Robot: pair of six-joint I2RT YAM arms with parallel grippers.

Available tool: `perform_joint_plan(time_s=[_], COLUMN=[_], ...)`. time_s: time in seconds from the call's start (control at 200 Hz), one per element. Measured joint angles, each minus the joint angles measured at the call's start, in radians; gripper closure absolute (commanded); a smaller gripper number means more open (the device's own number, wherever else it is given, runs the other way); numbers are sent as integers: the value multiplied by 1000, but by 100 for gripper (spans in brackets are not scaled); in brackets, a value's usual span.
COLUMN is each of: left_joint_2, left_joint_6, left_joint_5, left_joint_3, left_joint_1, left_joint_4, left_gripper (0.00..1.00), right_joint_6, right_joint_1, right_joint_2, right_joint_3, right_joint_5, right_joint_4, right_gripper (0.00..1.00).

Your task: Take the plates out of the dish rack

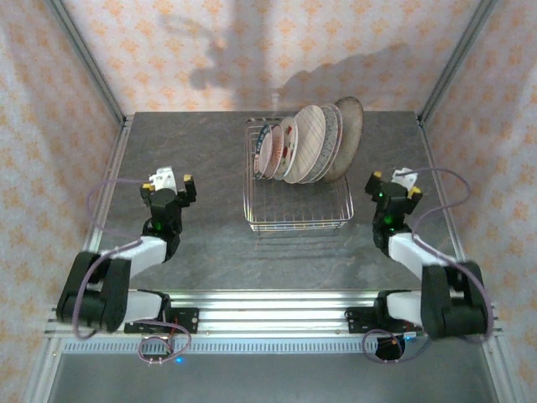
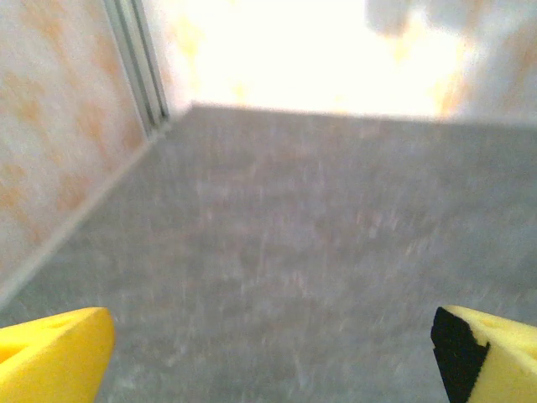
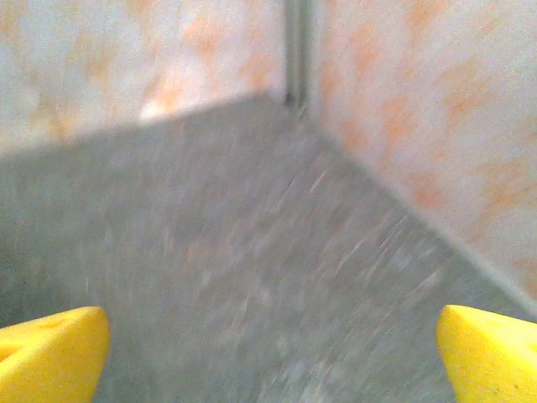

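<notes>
Two arms rise from the rail (image 1: 268,306) at the near edge of the desk (image 1: 218,239), one on each side. The left claw (image 1: 174,179) and right claw (image 1: 391,179) both hang with jaws spread wide and nothing between them. The wrist views show bare grey surface beyond the yellow fingertips (image 2: 50,357).

Between the claws, and well apart from either, stands the dish rack (image 1: 298,221), its near half holding nothing. About eight plates (image 1: 306,144) stand on edge in its far half, packed face to face and leaning toward the far right. The outermost tan plate (image 1: 350,130) tips out past the rack's rim. No plate is out yet, so I judge the task to be at its start.

The lean looks like the main hazard. Each plate seems propped by its neighbour, so pulling one from the middle could let the others slump or clatter. A glazed rim pinched by only two fingers may also slip or swing. The wire rack looks light, and a plate dragged against its upright wires could shift or tip it.

The rack's wire sides hem in any low approach, and tight gaps between plates leave little room for a finger. Behind the rack, the patterned walls (image 1: 210,50) stand near, limiting reach from the far side. Open desk lies on both flanks for setting plates down.
</notes>
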Motion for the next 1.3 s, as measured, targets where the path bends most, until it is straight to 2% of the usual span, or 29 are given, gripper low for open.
perform_joint_plan(time_s=[0.07,0.15,0.275,0.37,0.45,0.52,0.611,0.746,0.841,1.001,1.141,1.211,1.301], left_joint_2=[-90,-124,-76,-79,-79,-48,20,67,55,20,-4,-8,-13], left_joint_6=[0,-32,-264,-439,-537,-581,-609,-611,-610,-605,-602,-602,-603], left_joint_5=[-84,-167,-241,-224,-170,-118,-39,65,158,290,371,408,458], left_joint_3=[76,254,747,919,971,1013,1077,1120,1120,1120,1120,1120,1114], left_joint_1=[-29,-36,-35,3,66,72,34,-79,-145,-223,-264,-265,-265], left_joint_4=[-89,-244,-678,-858,-1001,-1110,-1238,-1360,-1390,-1389,-1375,-1356,-1315], left_gripper=[1,1,1,1,1,1,1,1,1,1,1,1,1], right_joint_6=[7,34,290,389,435,465,476,433,382,330,291,274,253], right_joint_1=[-11,-33,-51,-73,-82,-82,-72,-23,24,58,58,58,58], right_joint_2=[-92,-90,52,110,113,132,204,342,415,452,494,539,602], right_joint_3=[108,388,1008,1275,1340,1384,1479,1633,1687,1651,1662,1682,1687], right_joint_5=[87,158,251,220,161,101,21,-90,-178,-303,-375,-402,-416], right_joint_4=[-102,-320,-774,-988,-1115,-1223,-1355,-1529,-1624,-1721,-1757,-1763,-1762], right_gripper=[1,1,1,1,1,1,1,0,1,0,11,12,18])
